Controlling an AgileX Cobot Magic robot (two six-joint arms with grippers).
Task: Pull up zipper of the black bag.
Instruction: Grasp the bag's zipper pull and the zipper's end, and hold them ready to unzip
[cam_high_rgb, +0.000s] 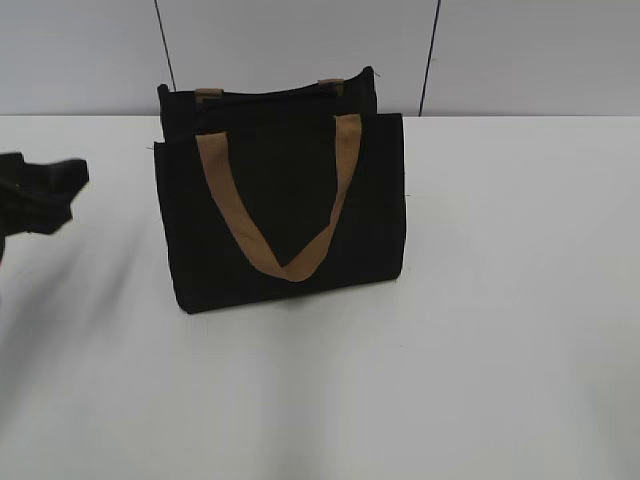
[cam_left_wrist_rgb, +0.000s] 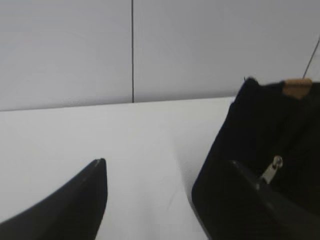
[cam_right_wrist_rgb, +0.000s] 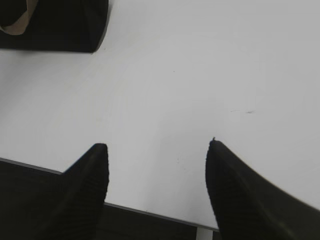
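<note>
Left gripper (cam_left_wrist_rgb: 167, 165) gaped wide beside the bag (cam_high_rgb: 285, 200), right gripper (cam_right_wrist_rgb: 157, 150) released too; that small zipper pull (cam_left_wrist_rgb: 272, 169) could easily slip out.

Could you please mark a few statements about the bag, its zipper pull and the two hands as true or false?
1. The black bag stands upright on the white table. True.
2. The left hand grips the silver zipper pull. False: its fingers are spread and the pull hangs untouched.
3. The right hand is open over bare table. True.
4. The front tan handle stands up above the bag. False: it hangs down the front.
5. The right hand holds the bag. False: it holds nothing.
</note>
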